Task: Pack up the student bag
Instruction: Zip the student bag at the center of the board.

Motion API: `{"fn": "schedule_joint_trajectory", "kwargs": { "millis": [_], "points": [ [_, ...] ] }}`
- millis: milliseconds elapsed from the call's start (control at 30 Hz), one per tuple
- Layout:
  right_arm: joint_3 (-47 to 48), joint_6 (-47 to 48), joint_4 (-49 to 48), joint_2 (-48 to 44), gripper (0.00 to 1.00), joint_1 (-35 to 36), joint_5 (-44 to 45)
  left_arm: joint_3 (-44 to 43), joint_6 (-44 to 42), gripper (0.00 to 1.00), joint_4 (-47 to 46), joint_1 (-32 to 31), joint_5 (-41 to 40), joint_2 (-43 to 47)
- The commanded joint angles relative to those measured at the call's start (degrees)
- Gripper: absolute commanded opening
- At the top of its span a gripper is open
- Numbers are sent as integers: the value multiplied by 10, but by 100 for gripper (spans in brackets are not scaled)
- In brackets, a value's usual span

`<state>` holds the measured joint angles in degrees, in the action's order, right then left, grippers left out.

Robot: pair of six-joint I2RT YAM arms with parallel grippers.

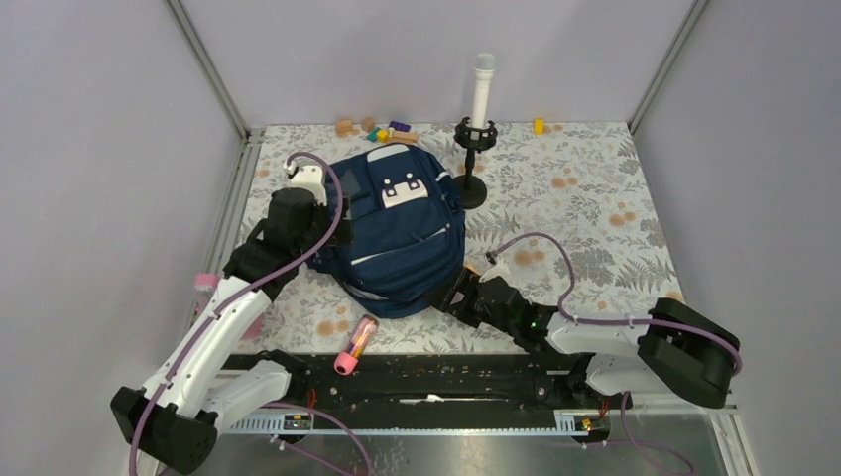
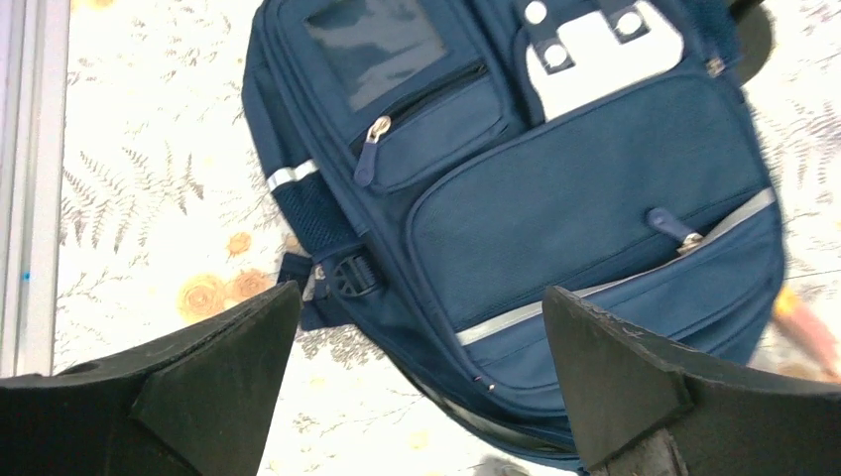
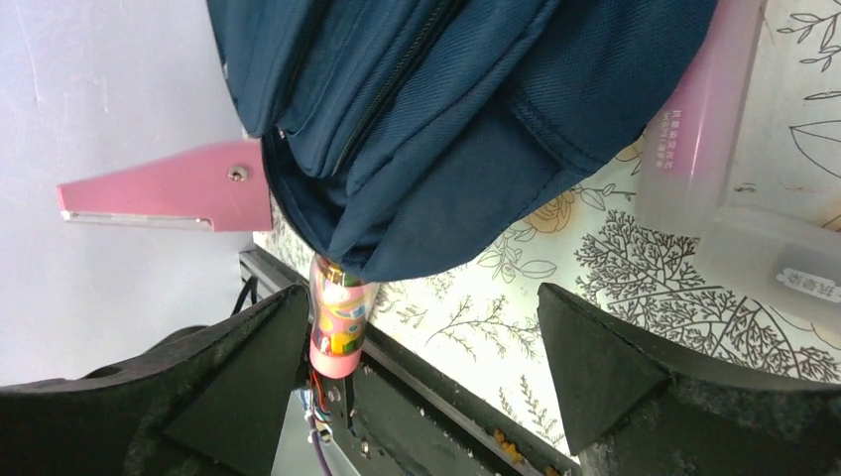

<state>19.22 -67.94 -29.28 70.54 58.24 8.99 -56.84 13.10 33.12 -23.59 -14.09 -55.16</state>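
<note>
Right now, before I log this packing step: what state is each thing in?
student bag: lying flat, front pockets look zipped.
left gripper: open, empty, above the bag.
right gripper: open, empty, at the bag's near edge.
pink tube: lying on its side.
microphone: standing upright.

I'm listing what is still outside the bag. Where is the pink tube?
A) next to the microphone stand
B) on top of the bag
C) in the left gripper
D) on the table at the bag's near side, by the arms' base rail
D: the pink tube lies on the table just beyond the base rail, at the near edge of the student bag.
</note>
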Motion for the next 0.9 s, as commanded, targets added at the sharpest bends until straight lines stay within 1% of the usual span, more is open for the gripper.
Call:
{"fn": "schedule_joint_trajectory", "kwargs": {
  "millis": [0, 100, 167, 233, 300, 367, 400, 533, 600, 700, 733, 867],
  "points": [
    [17, -56, -90, 59, 92, 6, 41, 49, -43, 99, -34, 8, -28, 17],
    [35, -70, -120, 108, 92, 7, 40, 55, -50, 99, -28, 8, -59, 21],
    [42, -78, -140, 137, 91, 7, 46, 58, -52, 99, -25, 8, -52, 30],
    [50, -84, -157, 161, 90, 6, 54, 66, -55, 99, -27, 8, -63, 42],
    [57, -87, -173, 181, 89, 6, 65, 69, -56, 99, -30, 8, -79, 53],
    [66, -83, -181, 190, 84, 6, 79, 71, -59, 99, -31, 8, -78, 57],
    [71, -78, -182, 192, 79, 5, 88, 71, -59, 99, -32, 8, -77, 57],
    [87, -60, -176, 195, 46, -13, 113, 70, -59, 99, -31, 8, -74, 50],
    [93, -52, -184, 199, 28, -35, 104, 71, -60, 99, -31, 8, -72, 46],
    [112, -26, -182, 205, 6, -79, 84, 70, -61, 99, -31, 8, -65, 38],
    [117, -20, -179, 205, 1, -93, 78, 71, -61, 99, -30, 8, -61, 34],
    [140, 3, -168, 205, 0, -149, 40, 62, -40, 99, -21, 22, -41, 13]
  ]
}}
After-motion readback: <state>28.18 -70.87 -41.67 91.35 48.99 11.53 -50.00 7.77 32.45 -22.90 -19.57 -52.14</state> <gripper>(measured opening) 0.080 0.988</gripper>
